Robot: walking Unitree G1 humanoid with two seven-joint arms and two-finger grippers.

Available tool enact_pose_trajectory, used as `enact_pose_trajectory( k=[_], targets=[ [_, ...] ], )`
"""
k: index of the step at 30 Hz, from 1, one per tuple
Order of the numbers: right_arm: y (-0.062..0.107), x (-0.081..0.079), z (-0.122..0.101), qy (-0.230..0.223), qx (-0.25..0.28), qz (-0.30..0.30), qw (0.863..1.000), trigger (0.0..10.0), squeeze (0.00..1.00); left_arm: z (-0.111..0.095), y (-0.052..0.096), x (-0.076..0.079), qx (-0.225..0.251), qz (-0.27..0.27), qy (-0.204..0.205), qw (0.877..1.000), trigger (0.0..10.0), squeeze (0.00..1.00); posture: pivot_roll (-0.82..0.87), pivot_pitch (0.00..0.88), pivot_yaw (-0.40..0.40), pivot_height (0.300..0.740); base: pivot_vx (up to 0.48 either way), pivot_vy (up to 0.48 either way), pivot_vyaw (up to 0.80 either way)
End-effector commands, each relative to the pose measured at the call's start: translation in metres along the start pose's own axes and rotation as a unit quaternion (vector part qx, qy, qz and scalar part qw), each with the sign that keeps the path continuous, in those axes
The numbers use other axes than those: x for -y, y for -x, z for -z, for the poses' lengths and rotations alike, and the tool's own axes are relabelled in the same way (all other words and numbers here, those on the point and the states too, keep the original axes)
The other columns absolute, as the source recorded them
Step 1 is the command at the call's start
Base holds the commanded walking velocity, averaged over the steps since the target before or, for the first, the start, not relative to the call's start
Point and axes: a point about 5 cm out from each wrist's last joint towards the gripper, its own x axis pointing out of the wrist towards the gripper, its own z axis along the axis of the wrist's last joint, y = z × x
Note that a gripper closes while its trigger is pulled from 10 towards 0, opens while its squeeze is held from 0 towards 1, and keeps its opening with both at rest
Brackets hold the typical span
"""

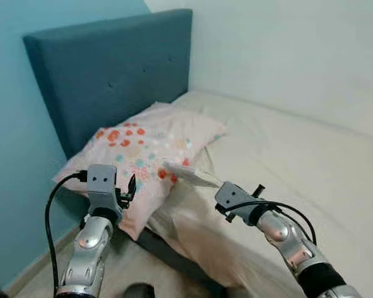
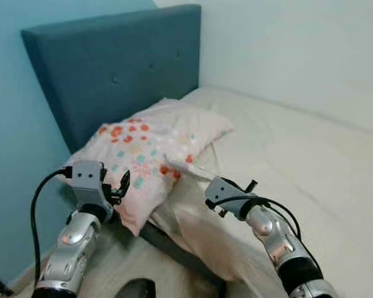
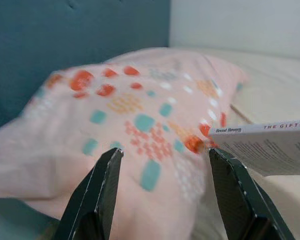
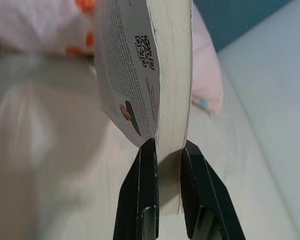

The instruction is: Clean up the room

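Note:
A white paperback book [image 1: 189, 174] is held in the air over the bed's near corner, just in front of the flowered pillow [image 1: 143, 149]. My right gripper [image 4: 165, 155] is shut on the book's lower edge, with the back cover and page block [image 4: 172, 65] rising from between its fingers. My left gripper [image 3: 162, 165] stands open beside the pillow's near end, nothing between its fingers [image 3: 102, 195]. The book's spine [image 3: 265, 129] pokes in from the side in the left wrist view.
The pillow rests against a blue padded headboard [image 1: 112, 68] on a bed with a cream sheet [image 1: 286, 149]. A turquoise wall [image 1: 12, 155] is at the left, a white wall [image 1: 286, 43] behind the bed. Floor [image 1: 37, 279] lies below the bed's corner.

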Motion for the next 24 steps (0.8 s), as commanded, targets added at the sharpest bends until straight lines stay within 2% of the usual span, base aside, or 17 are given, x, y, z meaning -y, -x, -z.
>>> enact_pose_trajectory(
  k=[1,11,12,13,14,15,16,17,18,19,20,22,23,24],
  targets=[
    [0.0,0.011,-0.008,0.012,0.022,0.023,0.999,10.0,0.0,-0.001,0.0,0.001,-0.001,0.005,0.001,1.0,10.0,0.0,0.09,0.0,-0.04,0.58,0.0,0.0,0.0],
    [0.001,0.012,-0.008,0.022,0.023,0.037,0.999,10.0,0.0,-0.002,-0.001,-0.001,-0.001,0.004,-0.004,1.0,10.0,0.0,0.09,0.0,-0.035,0.58,0.0,0.0,0.0],
    [0.0,0.019,-0.011,-0.035,0.028,0.067,0.997,10.0,0.0,-0.003,0.0,-0.002,0.001,-0.001,-0.004,1.0,10.0,0.0,0.09,0.0,-0.036,0.58,0.0,0.0,0.0],
    [0.0,0.019,-0.011,-0.035,0.028,0.067,0.997,10.0,0.0,-0.003,0.0,-0.002,0.001,-0.001,-0.004,1.0,10.0,0.0,0.09,0.0,-0.036,0.58,0.0,0.0,0.0],
    [-0.001,0.023,-0.013,-0.077,0.032,0.088,0.993,10.0,0.0,-0.003,0.0,-0.003,0.002,-0.004,-0.004,1.0,10.0,0.0,0.09,0.0,-0.036,0.58,0.0,0.0,0.0],
    [-0.001,0.032,-0.014,-0.163,0.037,0.124,0.978,10.0,0.0,-0.003,0.0,-0.005,0.003,-0.01,-0.004,1.0,10.0,0.0,0.09,0.0,-0.037,0.58,0.0,0.0,0.0],
    [-0.001,0.045,-0.012,-0.29,0.043,0.157,0.943,10.0,0.0,-0.004,0.0,-0.007,0.004,-0.013,-0.004,1.0,10.0,0.0,0.09,0.0,-0.038,0.58,0.0,0.0,0.0],
    [0.0,0.051,-0.011,-0.37,0.053,0.169,0.912,10.0,0.0,-0.004,0.0,-0.007,0.004,-0.014,-0.004,1.0,10.0,0.0,0.09,0.0,-0.038,0.58,0.0,0.0,0.0],
    [0.0,0.051,-0.011,-0.37,0.053,0.169,0.912,10.0,0.0,-0.004,0.0,-0.007,0.004,-0.014,-0.004,1.0,10.0,0.0,0.09,0.0,-0.038,0.58,0.0,0.0,0.0],
    [0.001,0.059,-0.009,-0.451,0.065,0.172,0.874,10.0,0.0,-0.004,0.0,-0.008,0.004,-0.015,-0.005,1.0,10.0,0.0,0.09,0.0,-0.039,0.58,0.0,0.0,0.0],
    [0.001,0.059,-0.009,-0.451,0.065,0.172,0.874,10.0,0.0,-0.004,0.0,-0.008,0.004,-0.015,-0.005,1.0,10.0,0.0,0.09,0.0,-0.039,0.58,0.0,0.0,0.0],
    [0.003,0.065,-0.009,-0.532,0.091,0.139,0.83,10.0,0.0,-0.005,0.001,-0.009,0.005,-0.015,-0.006,1.0,10.0,0.0,0.09,0.0,-0.039,0.58,0.0,0.0,0.0],
    [0.003,0.065,-0.009,-0.532,0.091,0.139,0.83,10.0,0.0,-0.005,0.001,-0.009,0.005,-0.015,-0.006,1.0,10.0,0.0,0.09,0.0,-0.039,0.58,0.0,0.0,0.0],
    [0.004,0.064,-0.01,-0.566,0.096,0.105,0.812,10.0,0.0,-0.005,0.001,-0.009,0.005,-0.015,-0.006,1.0,10.0,0.0,0.09,0.0,-0.039,0.58,0.0,0.0,0.0]
  ],
)
